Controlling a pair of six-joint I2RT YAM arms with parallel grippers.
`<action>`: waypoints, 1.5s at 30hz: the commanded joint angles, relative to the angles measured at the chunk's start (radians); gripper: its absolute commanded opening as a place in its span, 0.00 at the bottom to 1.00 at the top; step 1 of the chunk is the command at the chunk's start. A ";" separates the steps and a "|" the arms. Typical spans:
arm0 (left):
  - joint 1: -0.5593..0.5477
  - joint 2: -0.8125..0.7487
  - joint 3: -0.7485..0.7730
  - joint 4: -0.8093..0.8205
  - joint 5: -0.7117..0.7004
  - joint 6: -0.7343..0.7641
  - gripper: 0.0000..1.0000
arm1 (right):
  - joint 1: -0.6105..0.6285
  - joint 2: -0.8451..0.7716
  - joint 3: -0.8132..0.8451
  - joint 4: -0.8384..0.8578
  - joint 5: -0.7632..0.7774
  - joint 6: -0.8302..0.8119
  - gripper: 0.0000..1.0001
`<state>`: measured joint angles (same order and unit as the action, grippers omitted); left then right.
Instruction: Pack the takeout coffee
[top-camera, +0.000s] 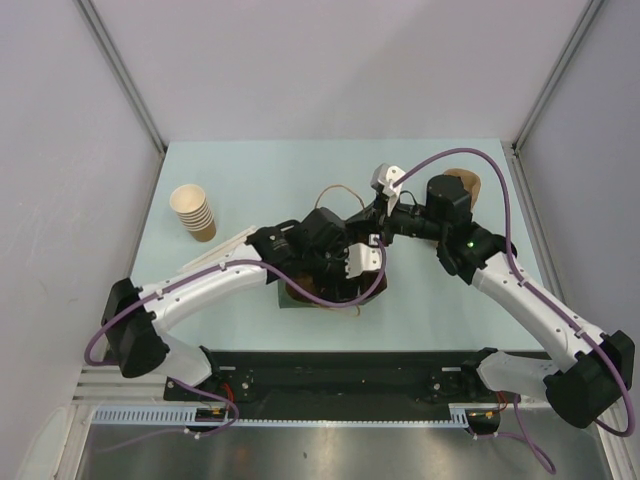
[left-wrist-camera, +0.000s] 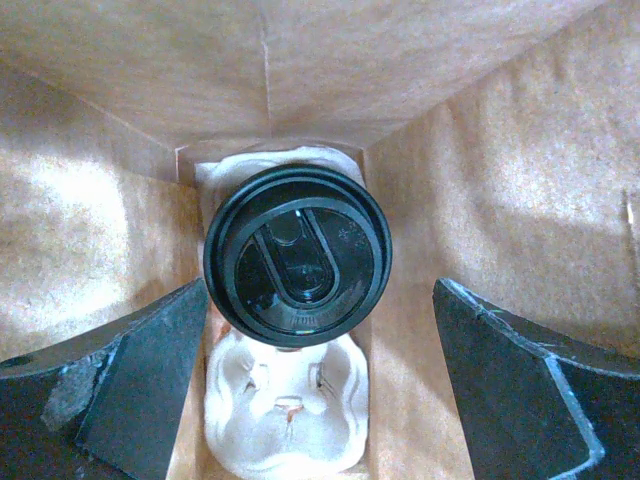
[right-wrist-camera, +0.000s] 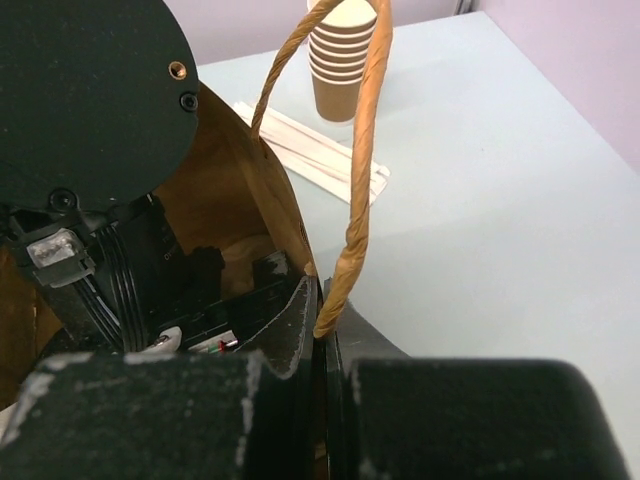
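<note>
Takeout coffee (left-wrist-camera: 297, 255) is sitting upright at the bottom of the paper bag (left-wrist-camera: 500, 150), its round black lid facing straight up at the left wrist camera. It is resting in one pocket of a pale moulded-pulp carrier (left-wrist-camera: 285, 420) lying on the bag's floor, and the nearer pocket of that carrier is showing empty. The left gripper (left-wrist-camera: 322, 288) is reaching down inside the bag and hanging above the cup with its jaws spread wide. Its two dark fingers (left-wrist-camera: 140, 390) are standing well clear on either side of the lid, touching neither the cup nor the carrier.

The right gripper (right-wrist-camera: 318, 330) is pinching the bag's upper rim with its jaws pressed together on the paper, right where one twisted paper handle (right-wrist-camera: 365, 150) is joining the edge. That handle is arching up over the opening. The bag's brown inner wall is showing beside the left arm's wrist (much of the interior is being blocked by it in this view).

On the pale table (top-camera: 250, 180), a stack of lidless paper cups (top-camera: 195, 213) is standing well to the left of the bag. Several long, thin, pale wrapped sticks are lying between the cups and the bag.
</note>
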<state>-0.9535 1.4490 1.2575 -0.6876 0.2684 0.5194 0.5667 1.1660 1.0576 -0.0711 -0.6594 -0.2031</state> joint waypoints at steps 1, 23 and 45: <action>-0.004 -0.091 0.103 0.095 0.020 -0.012 0.99 | -0.011 0.014 -0.004 -0.079 0.024 -0.022 0.00; 0.105 -0.090 0.270 0.083 0.028 -0.059 0.93 | -0.054 0.020 -0.004 -0.059 0.055 -0.025 0.00; 0.621 -0.173 0.258 -0.116 0.069 -0.225 0.69 | -0.194 0.113 0.042 0.040 0.199 0.051 0.00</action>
<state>-0.3832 1.3296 1.6176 -0.7174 0.3397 0.3038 0.3950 1.2510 1.0557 -0.0818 -0.5373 -0.1932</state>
